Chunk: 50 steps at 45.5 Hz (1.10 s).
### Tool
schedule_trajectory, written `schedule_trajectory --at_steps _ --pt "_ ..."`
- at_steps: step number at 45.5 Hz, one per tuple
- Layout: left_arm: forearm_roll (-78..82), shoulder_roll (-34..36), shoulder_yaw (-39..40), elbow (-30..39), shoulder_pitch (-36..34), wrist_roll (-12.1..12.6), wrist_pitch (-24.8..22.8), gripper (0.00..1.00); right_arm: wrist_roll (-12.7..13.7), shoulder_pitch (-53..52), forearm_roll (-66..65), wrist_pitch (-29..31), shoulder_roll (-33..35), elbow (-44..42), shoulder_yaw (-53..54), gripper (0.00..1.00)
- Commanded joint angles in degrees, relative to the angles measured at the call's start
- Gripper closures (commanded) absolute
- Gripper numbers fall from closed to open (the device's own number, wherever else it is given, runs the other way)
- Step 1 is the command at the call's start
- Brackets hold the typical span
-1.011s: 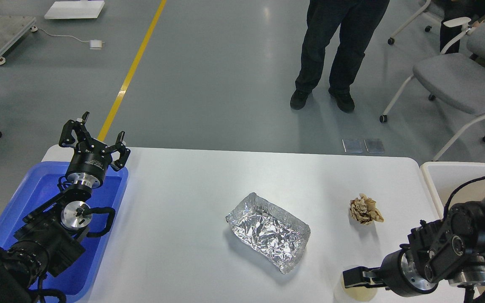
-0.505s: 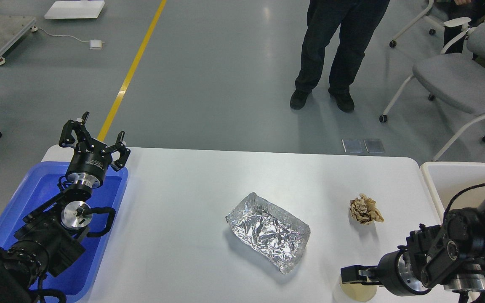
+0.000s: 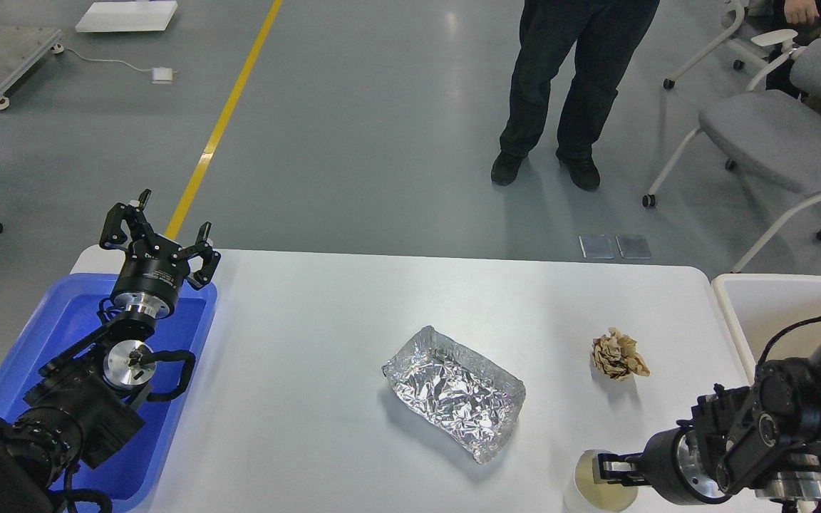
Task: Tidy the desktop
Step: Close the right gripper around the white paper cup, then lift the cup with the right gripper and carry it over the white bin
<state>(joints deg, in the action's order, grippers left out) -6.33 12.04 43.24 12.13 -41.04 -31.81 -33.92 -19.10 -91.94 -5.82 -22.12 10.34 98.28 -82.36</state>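
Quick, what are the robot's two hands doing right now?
Left tool: open, holding nothing, above the blue tray.
Right tool: over the rim of a round pale cup at the desktop edge; open or closed cannot be told.

Blue tray (image 3: 61,328) at left edge of view. Crumpled foil container (image 3: 455,392) near middle, open side up. Crumpled brown paper ball (image 3: 618,355) to its right, apart from it. Small pale round cup (image 3: 599,491) near bottom right. Off-white bin (image 3: 774,299) at far right. Beyond: grey floor, yellow line (image 3: 221,121), standing person's legs (image 3: 574,85), grey chair (image 3: 774,139).
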Motion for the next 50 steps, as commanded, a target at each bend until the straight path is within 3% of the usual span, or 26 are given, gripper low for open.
schedule_trajectory --at_steps 1,19,26,35,50 --pt "0.0 0.0 0.0 0.0 0.0 0.0 0.0 0.0 -0.1 -0.2 -0.2 0.0 0.7 0.3 -0.9 1.0" --pt "0.0 0.0 0.0 0.0 0.0 0.0 0.0 0.0 -5.0 -3.2 -0.1 0.9 4.1 1.0 -0.8 1.0" --pt "0.0 0.0 0.0 0.0 0.0 0.0 0.0 0.0 -6.5 -8.1 -0.1 5.9 7.7 1.7 -0.8 1.0" --pt "0.0 0.0 0.0 0.0 0.0 0.0 0.0 0.0 -6.9 -20.1 -0.3 18.9 13.6 1.7 -3.2 1.0" --pt "0.0 0.0 0.0 0.0 0.0 0.0 0.0 0.0 -7.4 -37.0 -7.2 30.1 17.0 1.7 -12.2 1.0"
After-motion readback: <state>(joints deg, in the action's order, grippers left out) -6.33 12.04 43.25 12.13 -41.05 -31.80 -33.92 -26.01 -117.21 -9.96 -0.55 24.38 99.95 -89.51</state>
